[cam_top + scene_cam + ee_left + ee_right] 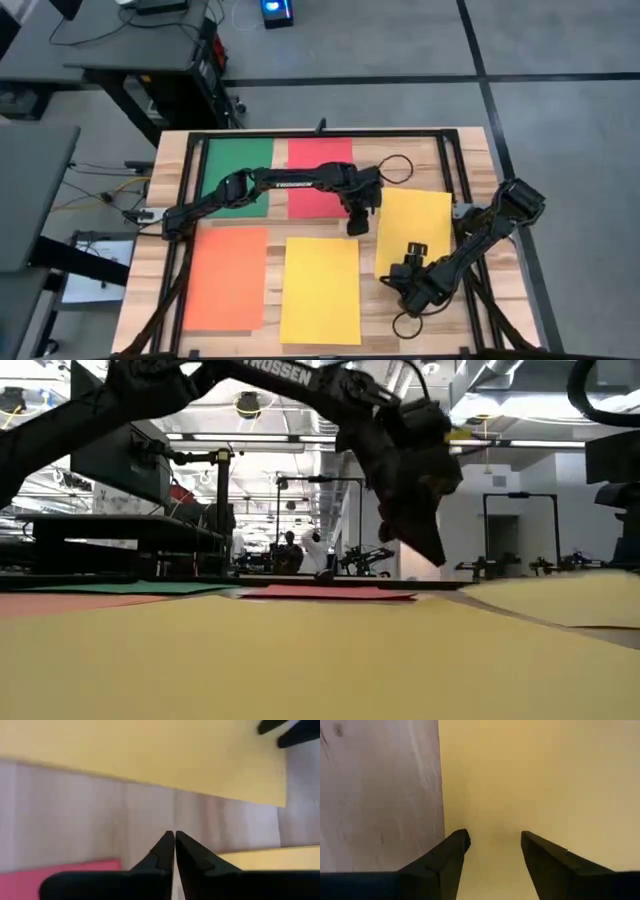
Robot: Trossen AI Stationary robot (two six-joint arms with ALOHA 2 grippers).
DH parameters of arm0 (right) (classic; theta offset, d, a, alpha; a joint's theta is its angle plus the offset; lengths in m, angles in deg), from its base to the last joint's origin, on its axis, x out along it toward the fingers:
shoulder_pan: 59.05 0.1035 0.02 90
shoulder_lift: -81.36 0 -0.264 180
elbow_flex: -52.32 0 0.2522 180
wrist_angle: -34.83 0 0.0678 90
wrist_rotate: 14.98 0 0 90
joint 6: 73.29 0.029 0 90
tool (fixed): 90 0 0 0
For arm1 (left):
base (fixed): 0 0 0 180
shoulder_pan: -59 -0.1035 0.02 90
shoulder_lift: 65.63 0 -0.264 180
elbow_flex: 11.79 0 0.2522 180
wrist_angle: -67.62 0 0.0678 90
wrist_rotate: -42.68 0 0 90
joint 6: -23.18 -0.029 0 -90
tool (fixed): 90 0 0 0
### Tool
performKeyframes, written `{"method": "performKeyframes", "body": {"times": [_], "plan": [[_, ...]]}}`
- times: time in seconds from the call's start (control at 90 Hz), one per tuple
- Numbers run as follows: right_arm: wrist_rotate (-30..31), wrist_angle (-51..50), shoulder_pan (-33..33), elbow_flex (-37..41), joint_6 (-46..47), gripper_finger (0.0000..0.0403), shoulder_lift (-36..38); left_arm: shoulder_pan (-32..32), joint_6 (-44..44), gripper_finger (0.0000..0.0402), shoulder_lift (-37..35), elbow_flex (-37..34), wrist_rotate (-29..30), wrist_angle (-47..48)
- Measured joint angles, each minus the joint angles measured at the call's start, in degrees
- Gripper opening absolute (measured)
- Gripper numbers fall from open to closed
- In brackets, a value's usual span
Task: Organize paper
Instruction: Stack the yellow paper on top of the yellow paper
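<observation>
Five sheets of paper lie flat on the wooden table: green [235, 178] and red [320, 172] at the far side, orange [227, 278] and one yellow sheet [320, 290] at the near side, and a second yellow sheet [415, 230] at the right. My left gripper [357, 222] is shut and empty. It hangs above bare wood [100, 815] between the red sheet [60, 877] and the right yellow sheet [150, 755]. My right gripper [492, 840] is open over the right yellow sheet's near left part [540, 780], close to the sheet's edge. My right gripper points its open fingers at the right yellow sheet beside its left edge [445, 795]. I cannot tell whether the fingertips touch the paper.
A black frame [320, 133] runs round the work area, with its bars along the table's far, left and right sides. Bare wood shows between the sheets. Desks and cables stand beyond the table's far left.
</observation>
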Motion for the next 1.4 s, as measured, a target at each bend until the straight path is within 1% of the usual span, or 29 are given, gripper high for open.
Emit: {"method": "performKeyframes", "body": {"times": [0.078, 0.178, 0.267, 0.378, 0.456, 0.578, 0.778, 0.911, 1.011, 1.078, 1.189, 1.4], "plan": [[0.0, 0.0, 0.0, 0.0, 0.4, 0.0186, 0.0, 0.9, -0.4, 0.0000, 0.0, 0.0, 1.4, -0.9], [0.0, 0.1, 0.1, 0.0, 0.8, 0.0186, 0.0, 1.6, 1.3, 0.0000, 0.1, 0.0, 4.0, -3.5], [0.2, 0.0, 0.4, -0.2, 0.6, 0.0186, 0.0, 1.5, 1.9, 0.0000, 0.1, 0.0, 4.5, -6.2], [0.2, -4.0, 0.3, -3.0, -0.9, 0.0186, 0.0, 0.4, 0.7, 0.0000, 0.1, 0.0, 6.0, -11.1], [1.8, -8.4, 0.4, -5.0, -0.9, 0.0186, 0.6, -1.0, -0.7, 0.0000, 0.1, 0.0, 6.3, -15.9], [3.5, -7.9, 1.3, -7.2, -0.6, 0.0186, 2.3, -3.7, -0.6, 0.0000, 0.1, 0.0, 5.5, -21.3], [4.0, -7.9, 4.2, -7.1, 4.4, 0.0191, 2.0, -7.5, 0.7, 0.0000, 0.2, 0.0, 4.7, -22.5], [4.2, -4.3, 5.8, -7.2, 5.4, 0.0203, 2.1, -9.2, 3.2, 0.0000, 1.1, 0.0, 2.4, -23.2], [4.2, -1.3, 6.5, -7.2, 5.4, 0.0216, 1.2, -9.5, 5.0, 0.0000, 2.3, -0.2, 0.3, -23.1], [4.1, -1.1, 6.5, -7.2, 5.4, 0.0226, 0.2, -9.5, 5.6, 0.0000, 3.6, -0.1, -0.2, -25.5], [3.8, -1.3, 6.4, -7.2, 5.4, 0.0241, -1.6, -9.1, 7.2, 0.0000, 5.3, 0.0, -1.1, -26.1], [3.8, -2.3, 6.3, -7.5, 5.5, 0.0246, -3.3, -8.1, 7.7, 0.0000, 6.0, 0.0, -1.1, -24.9]]}}
